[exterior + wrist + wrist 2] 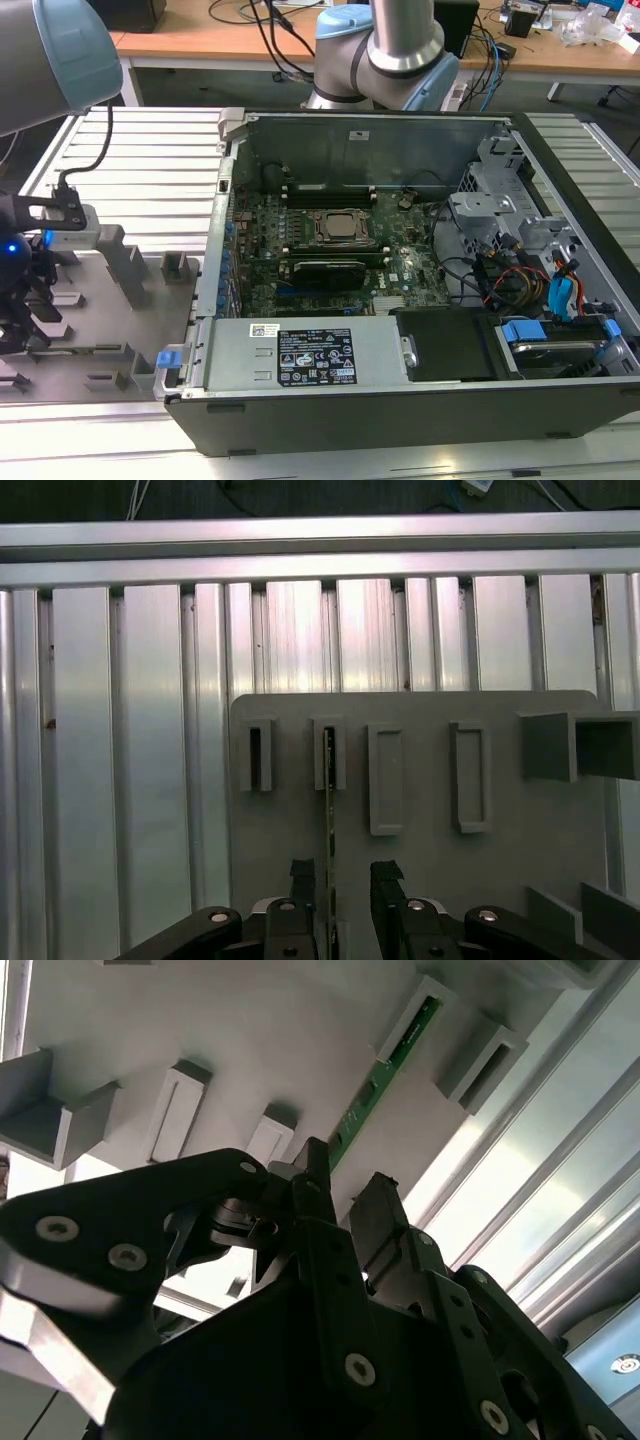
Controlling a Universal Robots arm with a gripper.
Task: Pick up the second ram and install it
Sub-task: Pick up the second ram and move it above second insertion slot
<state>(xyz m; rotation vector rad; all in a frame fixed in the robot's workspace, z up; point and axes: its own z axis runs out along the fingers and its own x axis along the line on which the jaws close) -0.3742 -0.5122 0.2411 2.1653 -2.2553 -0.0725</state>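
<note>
Over the grey tray [430, 870], the claw [344, 875] hangs with fingers apart astride the second ram [330, 780], standing on edge in its slot; the pick-up seems in hand, and calls for a square pinch on its flat faces.

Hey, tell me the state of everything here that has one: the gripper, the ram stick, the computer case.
Black gripper: open, straddling the stick.
Thin green ram stick: standing on edge in the grey plastic tray, not gripped.
Black computer case: side open, green motherboard exposed.
</note>
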